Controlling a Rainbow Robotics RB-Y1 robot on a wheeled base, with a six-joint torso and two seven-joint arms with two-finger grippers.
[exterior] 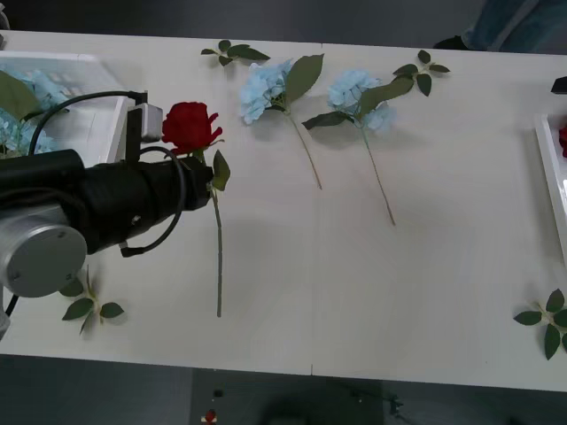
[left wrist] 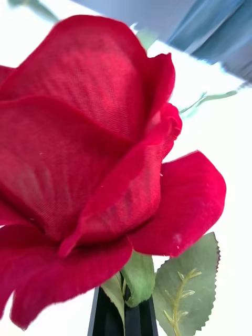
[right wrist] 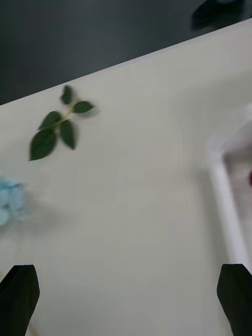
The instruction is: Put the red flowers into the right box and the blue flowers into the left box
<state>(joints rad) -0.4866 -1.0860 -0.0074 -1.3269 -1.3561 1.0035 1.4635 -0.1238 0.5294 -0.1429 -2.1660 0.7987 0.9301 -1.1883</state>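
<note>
Close up, left gripper [left wrist: 125, 315] with black fingers pinched together on the thin green stem just under the bloom of an artificial red rose [exterior: 190, 126], long stem trailing toward the near table edge. From above, left arm reaching in over the left side of the white table [exterior: 354, 301], rose beside the shallow translucent white tray, the left box [exterior: 97, 133], already holding pale blue fluffy flower clusters. Right gripper [right wrist: 126, 294] with black fingers spread wide and nothing between them, above bare tabletop near the raised white rim of the right box [right wrist: 226, 210].

Likely step: rose grasped, ready for transfer. Next move probably a lift and a long carry across to the right box [exterior: 549, 177], or a handover.

Front view giving the two pale blue hydrangea-like flowers [exterior: 266, 88] lying mid-table at the far side, and loose green leaf sprigs [exterior: 545, 323]. Left wrist view giving the pinch on the stem.
</note>
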